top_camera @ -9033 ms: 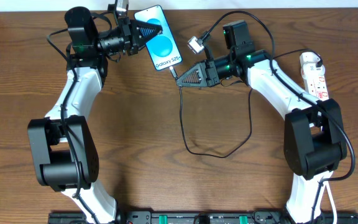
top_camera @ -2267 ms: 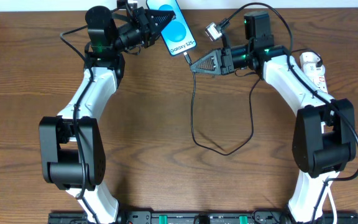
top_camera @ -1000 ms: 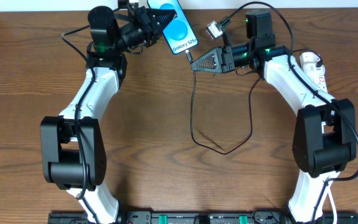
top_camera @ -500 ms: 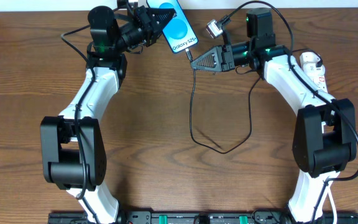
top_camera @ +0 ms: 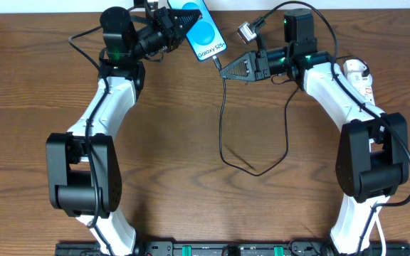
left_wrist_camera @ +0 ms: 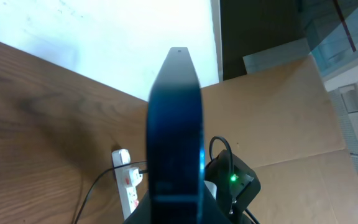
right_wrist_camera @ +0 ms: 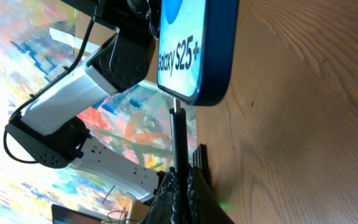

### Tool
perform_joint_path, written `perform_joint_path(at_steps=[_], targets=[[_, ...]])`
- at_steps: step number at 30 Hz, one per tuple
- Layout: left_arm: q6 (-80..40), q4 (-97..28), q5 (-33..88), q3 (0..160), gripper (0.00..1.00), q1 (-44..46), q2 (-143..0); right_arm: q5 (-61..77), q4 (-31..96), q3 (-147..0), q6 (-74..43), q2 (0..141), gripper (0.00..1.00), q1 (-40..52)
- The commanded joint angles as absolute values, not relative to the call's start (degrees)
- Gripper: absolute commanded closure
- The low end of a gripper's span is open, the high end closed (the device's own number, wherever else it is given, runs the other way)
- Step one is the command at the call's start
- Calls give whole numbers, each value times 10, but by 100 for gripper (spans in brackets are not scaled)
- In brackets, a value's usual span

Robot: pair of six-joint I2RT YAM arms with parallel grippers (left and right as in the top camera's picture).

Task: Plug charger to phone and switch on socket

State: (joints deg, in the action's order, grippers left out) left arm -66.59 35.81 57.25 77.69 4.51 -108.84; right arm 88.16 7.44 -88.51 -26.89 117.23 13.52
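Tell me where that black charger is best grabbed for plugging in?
Just behind the plug tip, coming in line with the phone's port; the rest of the charger is limp. The right fingers pinch it there.

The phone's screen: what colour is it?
The phone shows bright blue circles on a pale background with dark lettering, clearest in the overhead view.

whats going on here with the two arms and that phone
The left gripper holds the phone at the far side of the table. The right gripper grips the charger just behind its plug tip, which meets the phone's bottom edge; whether it is fully seated is unclear. The socket lies off to the right, untouched.
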Motion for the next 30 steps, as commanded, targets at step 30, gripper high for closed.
perform_joint_path(at_steps=[30], targets=[[-663, 360, 571, 788, 93, 34, -1075, 893, 49, -892, -297, 1153, 99, 148]])
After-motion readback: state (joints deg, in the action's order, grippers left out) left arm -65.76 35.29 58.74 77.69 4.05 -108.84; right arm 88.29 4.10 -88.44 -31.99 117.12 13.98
